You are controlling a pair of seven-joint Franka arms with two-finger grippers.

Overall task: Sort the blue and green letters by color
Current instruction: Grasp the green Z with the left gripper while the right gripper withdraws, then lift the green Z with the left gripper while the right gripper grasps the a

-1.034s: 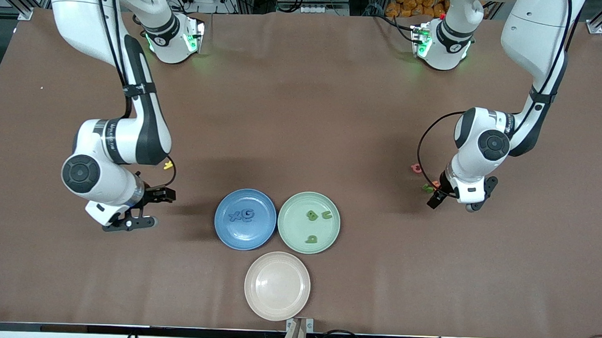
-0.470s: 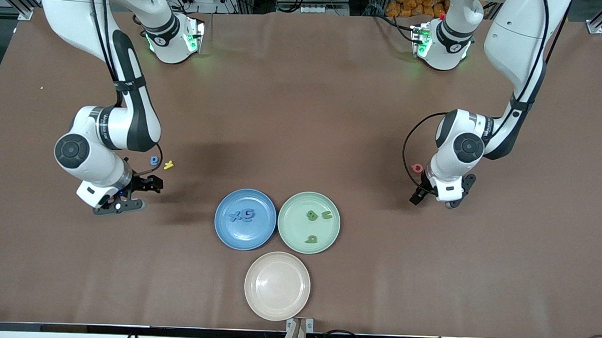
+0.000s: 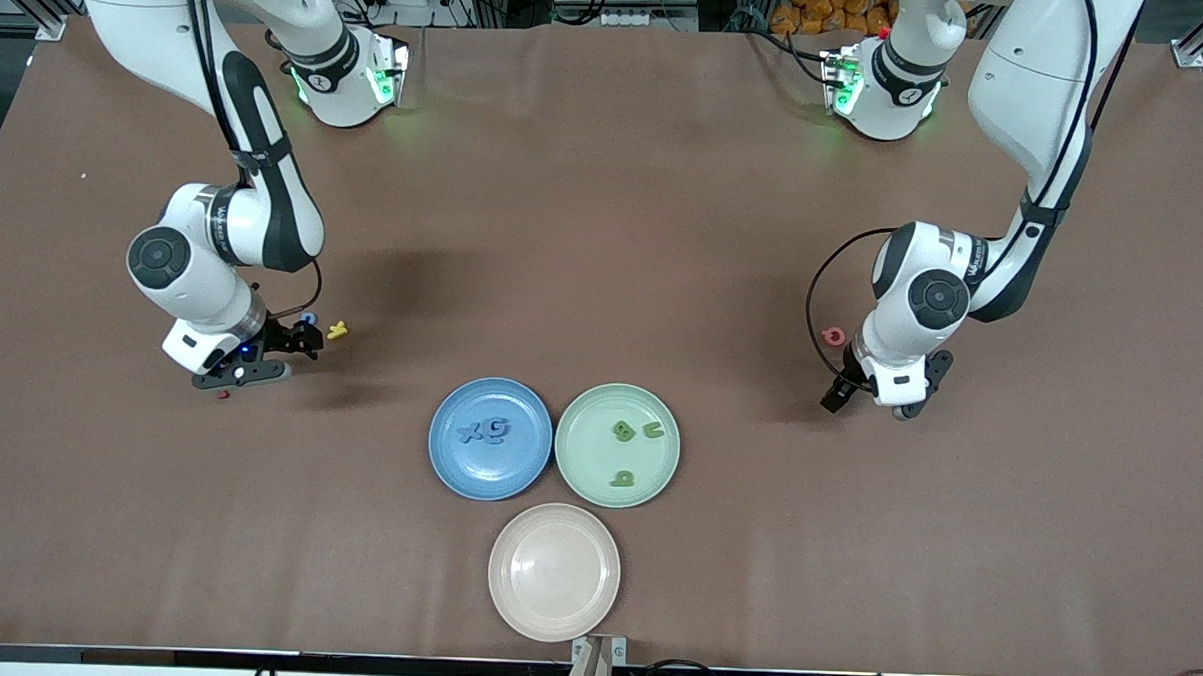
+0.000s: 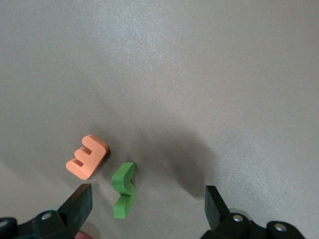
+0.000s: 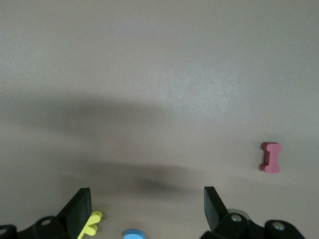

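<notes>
Holding x and G, blue plate (image 3: 457,463); green plate (image 3: 587,478) three; claws released.

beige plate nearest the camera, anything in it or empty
Empty. The beige plate shows only bare surface in the front view, while the blue plate and green plate beside it hold letters.

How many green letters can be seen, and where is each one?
4. Three lie on the green plate: B, u and p. The fourth, N, lies on the table beside an orange letter, under the left end effector. Others may be hidden.
</notes>
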